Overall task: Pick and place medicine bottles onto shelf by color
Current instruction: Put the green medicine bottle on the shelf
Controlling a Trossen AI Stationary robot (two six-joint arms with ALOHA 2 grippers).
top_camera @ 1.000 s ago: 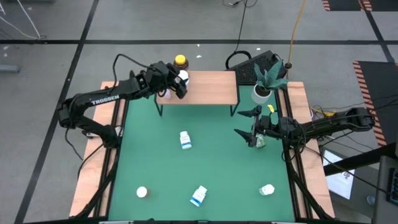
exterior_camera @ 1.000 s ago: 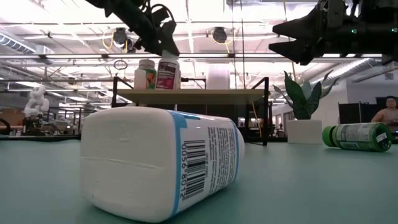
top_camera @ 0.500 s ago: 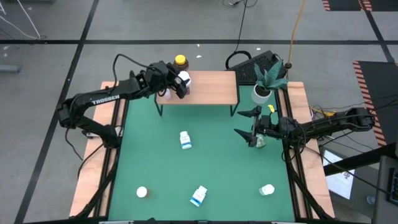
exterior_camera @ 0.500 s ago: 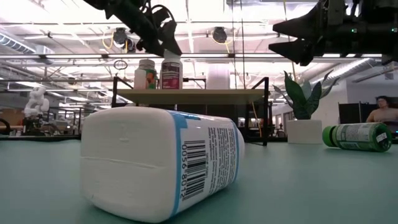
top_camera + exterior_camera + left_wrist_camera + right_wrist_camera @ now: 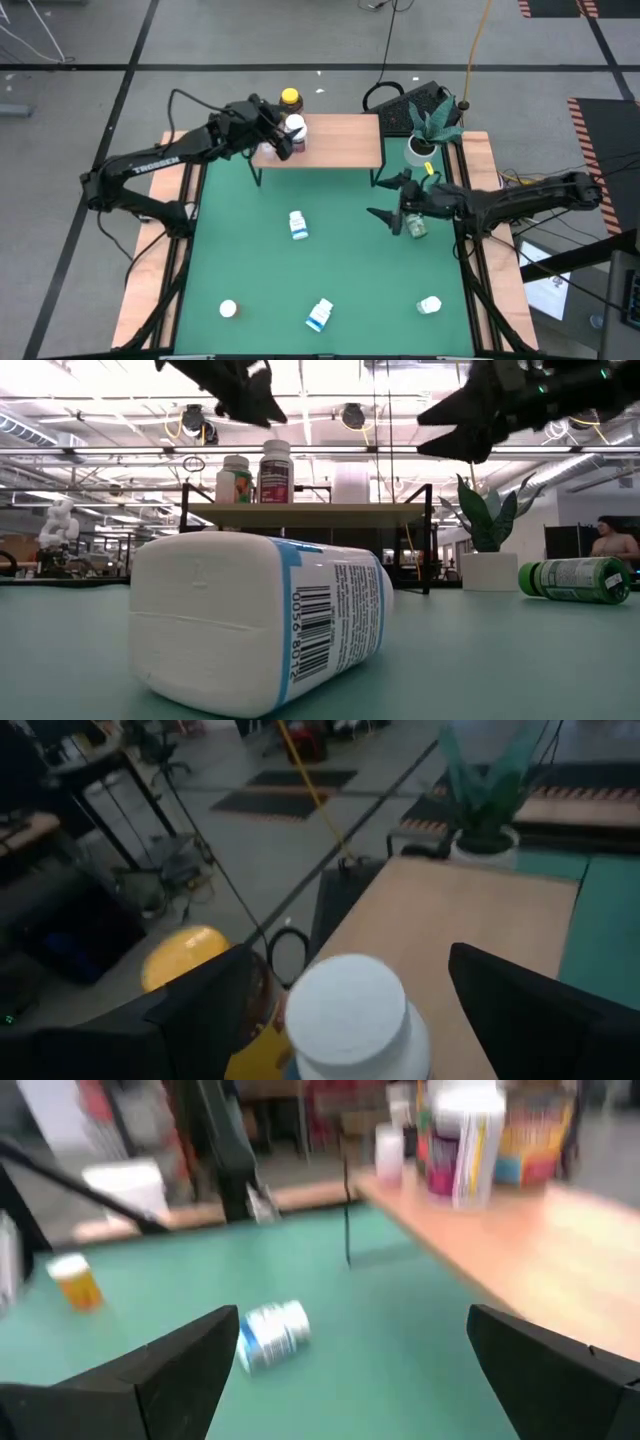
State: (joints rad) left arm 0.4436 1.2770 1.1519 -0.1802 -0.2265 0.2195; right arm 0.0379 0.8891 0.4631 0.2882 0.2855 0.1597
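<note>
**Standing on the shelf: several bottles, five more down on the desk**

Sitting upright at the left end of the shelf is a white-capped bottle w/ a dark red label, and just beside it, toward the back edge, an amber bottle w/ yellow lid. From the low view the red-labelled one stands on the wood top. The left end effector hangs right over the white-capped bottle w/ fingers spread wide and nothing in them; in the left wrist view the white cap sits between the two dark fingers w/ a gap on each side, not touched.

Down on the green desk: a blue-labelled bottle lies near the middle in front of the shelf, another blue-labelled one lies at the near edge, a small orange bottle w/ white cap near the left front, a white one near the right front. A green bottle lies on its side by the right edge. The right end effector hovers just beside it, above the desk, fingers fully apart, empty.

A potted plant in a white pot stands at the shelf's right end. A person shows far off at the low view's right edge.
</note>
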